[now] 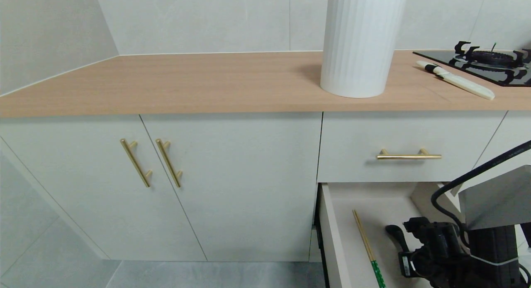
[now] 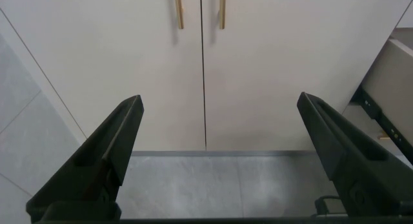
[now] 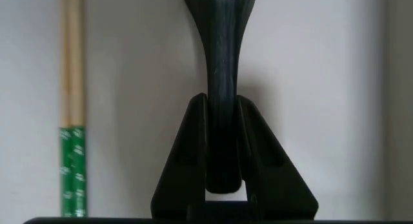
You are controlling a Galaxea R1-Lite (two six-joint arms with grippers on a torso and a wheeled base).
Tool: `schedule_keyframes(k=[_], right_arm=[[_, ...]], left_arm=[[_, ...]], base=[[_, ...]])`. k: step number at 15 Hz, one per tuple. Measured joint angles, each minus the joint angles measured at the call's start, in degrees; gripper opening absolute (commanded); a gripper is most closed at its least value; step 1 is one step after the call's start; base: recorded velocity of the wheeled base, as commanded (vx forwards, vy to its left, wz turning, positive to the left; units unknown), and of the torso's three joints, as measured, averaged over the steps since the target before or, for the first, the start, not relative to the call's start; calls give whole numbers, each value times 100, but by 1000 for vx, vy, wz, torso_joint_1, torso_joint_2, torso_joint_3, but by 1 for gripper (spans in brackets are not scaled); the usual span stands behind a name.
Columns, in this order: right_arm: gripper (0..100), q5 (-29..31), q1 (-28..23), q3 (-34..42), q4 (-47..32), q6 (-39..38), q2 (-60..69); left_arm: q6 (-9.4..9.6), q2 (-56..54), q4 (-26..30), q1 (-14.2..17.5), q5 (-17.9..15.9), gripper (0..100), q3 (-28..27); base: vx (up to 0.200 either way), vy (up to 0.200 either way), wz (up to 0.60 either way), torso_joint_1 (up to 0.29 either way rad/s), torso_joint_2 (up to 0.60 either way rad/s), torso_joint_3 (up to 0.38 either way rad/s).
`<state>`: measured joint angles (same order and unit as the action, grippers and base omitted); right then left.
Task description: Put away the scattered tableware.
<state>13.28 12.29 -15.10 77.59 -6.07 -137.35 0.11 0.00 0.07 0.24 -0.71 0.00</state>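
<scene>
Two fingers of your right gripper (image 3: 222, 114) clamp a dark utensil (image 3: 219, 43), possibly a spoon, parallel to the chopsticks (image 3: 71, 69) beside it in the drawer (image 1: 330, 230); your left gripper (image 2: 221, 104) gapes empty.

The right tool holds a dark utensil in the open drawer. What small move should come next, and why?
Probably open the right tool and release the dark utensil: it is already inside the open drawer, lying parallel to the chopsticks and apart from them. I cannot tell whether it touches the drawer floor, so a release from low down seems safest.
</scene>
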Motion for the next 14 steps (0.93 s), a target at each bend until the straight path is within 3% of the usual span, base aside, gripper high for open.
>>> schedule_keyframes(k=[7,8,14], right_arm=[[0,73,0,23,118,0,-113],[100,82,0,20,123,0,-113],[100,89,0,22,123,-6,-55]], left_arm=[[2,0,0,0,2,100,0],[2,0,0,-2,0,100,0],[0,0,0,0,0,100,0]], base=[[0,0,0,0,0,0],[0,0,0,0,0,0],[0,0,0,0,0,0]])
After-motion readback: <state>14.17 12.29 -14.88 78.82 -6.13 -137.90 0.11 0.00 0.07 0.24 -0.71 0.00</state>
